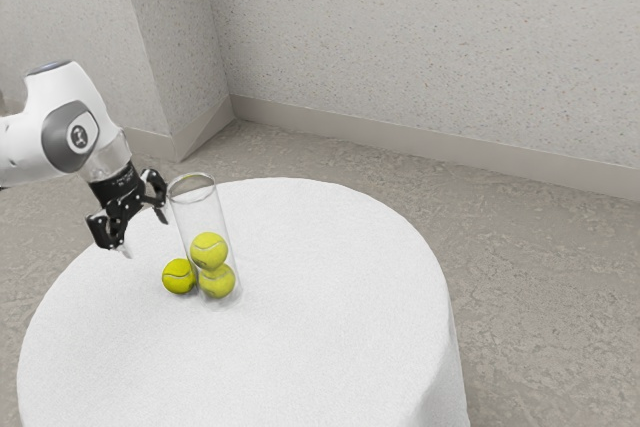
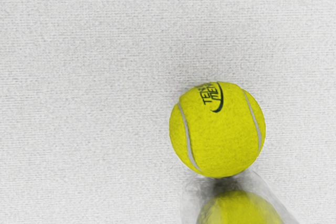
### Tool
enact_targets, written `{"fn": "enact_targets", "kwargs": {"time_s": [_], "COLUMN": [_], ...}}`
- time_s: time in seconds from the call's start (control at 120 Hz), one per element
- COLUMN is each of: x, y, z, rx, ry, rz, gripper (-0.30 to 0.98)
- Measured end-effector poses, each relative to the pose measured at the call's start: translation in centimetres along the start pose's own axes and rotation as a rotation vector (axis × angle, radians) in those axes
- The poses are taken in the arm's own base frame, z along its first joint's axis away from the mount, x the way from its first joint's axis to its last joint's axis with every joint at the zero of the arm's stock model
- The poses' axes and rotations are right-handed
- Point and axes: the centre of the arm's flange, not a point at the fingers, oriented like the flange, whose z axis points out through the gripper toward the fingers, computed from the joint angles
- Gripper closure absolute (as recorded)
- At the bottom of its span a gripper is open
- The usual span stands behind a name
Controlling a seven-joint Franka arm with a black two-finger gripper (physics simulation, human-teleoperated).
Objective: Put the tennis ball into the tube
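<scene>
The black two-finger gripper hangs above the table, its jaws spread with nothing pinched between them. Below it, the loose yellow-green felt tennis ball rests on the round table with a white cover. It should prove light, springy and grippy, but ready to roll; a hold across its widest part, with the fingers clear of the tube, looks best. Just beside it stands the clear, open-topped cylindrical tube, likely easy to knock, two stacked yellow balls inside. Farther off is the pale speckled wall.
</scene>
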Motion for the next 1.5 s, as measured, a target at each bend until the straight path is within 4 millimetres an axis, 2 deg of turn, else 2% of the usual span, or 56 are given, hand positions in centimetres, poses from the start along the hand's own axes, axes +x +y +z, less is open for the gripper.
{"fn": "enact_targets", "kwargs": {"time_s": [0.133, 0.308, 0.55, 0.883, 1.167, 1.383, 1.5], "x": [0.5, 2.0, 2.9, 3.4, 3.0, 3.1, 2.6], "y": [0.0, 0.7, 2.7, 3.4, 3.6, 3.6, 3.3], "z": [2.2, 6.4, 8.4, 12.7, 13.7, 13.8, 11.8], "rx": [-0.02, -0.018, -0.035, 0.0, 0.006, 0.005, -0.022], "ry": [-0.002, -0.018, -0.014, -0.018, -0.02, -0.019, -0.016], "rz": [-0.073, -0.174, -0.23, -0.278, -0.289, -0.298, -0.295], "gripper": [0.0, 0.0, 0.0, 0.0, 0.16, 0.28, 0.36]}}
